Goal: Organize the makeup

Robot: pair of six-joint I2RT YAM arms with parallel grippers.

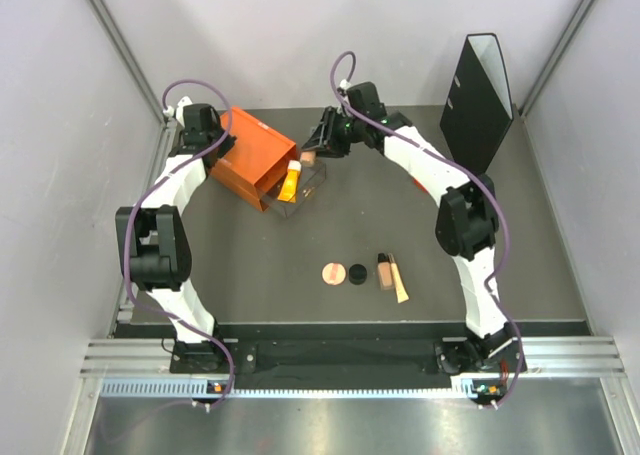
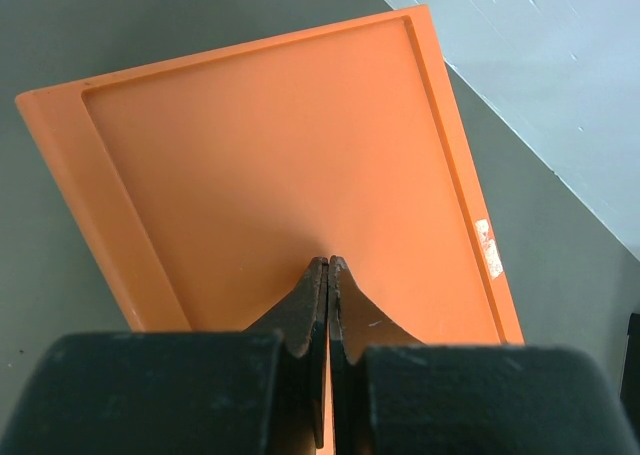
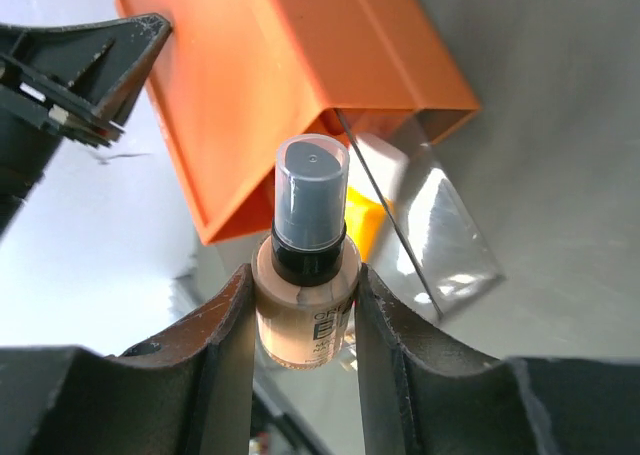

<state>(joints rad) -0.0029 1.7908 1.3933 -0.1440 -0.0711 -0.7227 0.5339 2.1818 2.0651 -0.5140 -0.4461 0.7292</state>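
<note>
Grips a beige bottle (image 3: 305, 320) in the right gripper (image 3: 303, 275), fingers narrowed onto its body just below the dark cap, cap end pointing away from the wrist. Hovers over the far part of the table (image 1: 250, 285), just beside the clear drawer (image 1: 308, 190) pulled out of the orange drawer box (image 1: 248, 160), with an orange tube (image 1: 289, 183) already lying inside. Rests the left gripper (image 2: 328, 267), fingers fully together and holding nothing, at the top face of the box, apparently touching it. Looks like the placing step for this bottle, so carry it over the open part of the drawer, clear of the box's front edge, and aim for the free space beside the tube, not on top of it. Lower close to the drawer floor before letting go; expect rolling from a round bottle, so lay it lengthwise if possible. Brace the box with the left arm during the release to stop any sliding. Leaves a pink disc (image 1: 333, 273), a black disc (image 1: 357, 273), a second beige bottle (image 1: 384, 271) and a beige stick (image 1: 399, 281) side by side nearer the arm bases, yet to collect.
</note>
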